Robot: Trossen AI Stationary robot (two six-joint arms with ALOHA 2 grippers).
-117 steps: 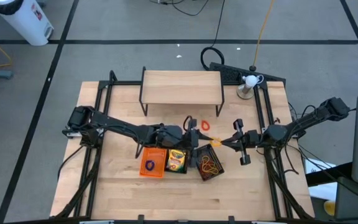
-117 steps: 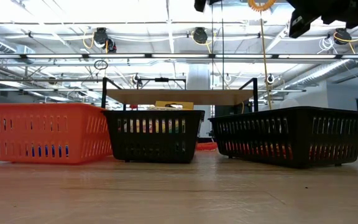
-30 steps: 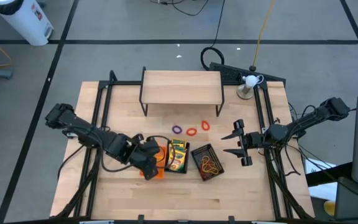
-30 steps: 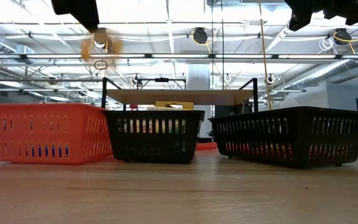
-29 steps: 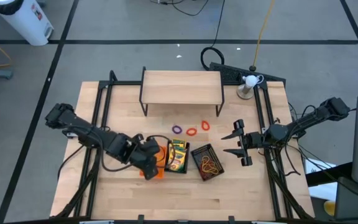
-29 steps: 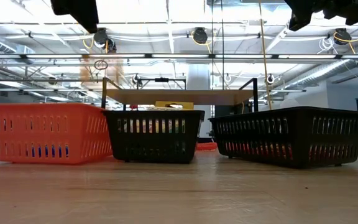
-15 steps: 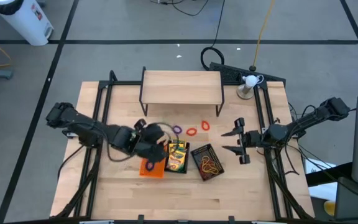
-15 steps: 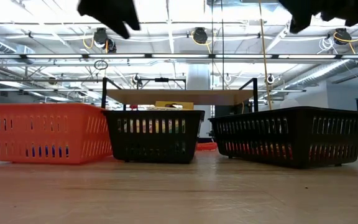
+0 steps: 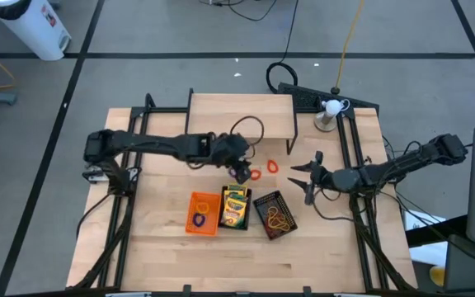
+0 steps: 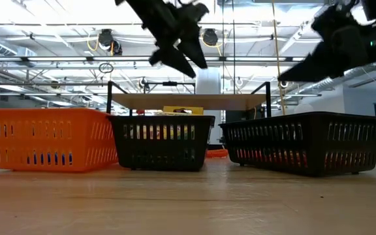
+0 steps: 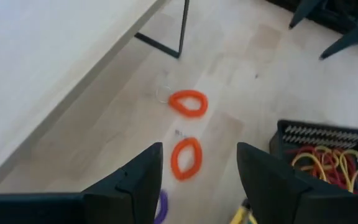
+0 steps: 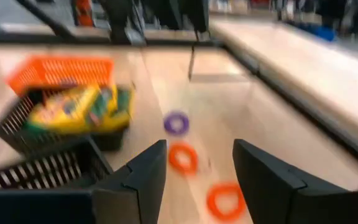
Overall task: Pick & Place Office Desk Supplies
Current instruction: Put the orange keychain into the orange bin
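Nearest the front edge of the table [image 9: 246, 264], three mesh trays sit in a row. The orange tray [image 9: 203, 213] is at the left with an orange band and a dark loop in it. The middle black tray [image 9: 234, 206] touches it and holds crayon boxes [image 9: 234, 209]. The other black tray [image 9: 275, 214] sits at about 3 o'clock from that, slightly skewed and holding a tangle of yellow and red rubber bands [image 9: 277, 218].

Farther back, on bare wood, three loose bands lie in a line: a purple band [image 12: 176, 122], then an orange band [image 11: 186, 157] at its 3 o'clock, then a second orange band [image 11: 188, 103] at about 2 o'clock.

The left gripper [image 9: 239, 169] hovers over the purple band, fingers [image 11: 135, 180] spread apart and holding nothing. The right gripper [image 9: 305, 178] sits at roughly 3 o'clock from the loose bands, pointed toward them, its fingers [image 12: 135, 180] also parted and empty.

Beyond stands a low wooden shelf [image 9: 241, 114] on dark legs.
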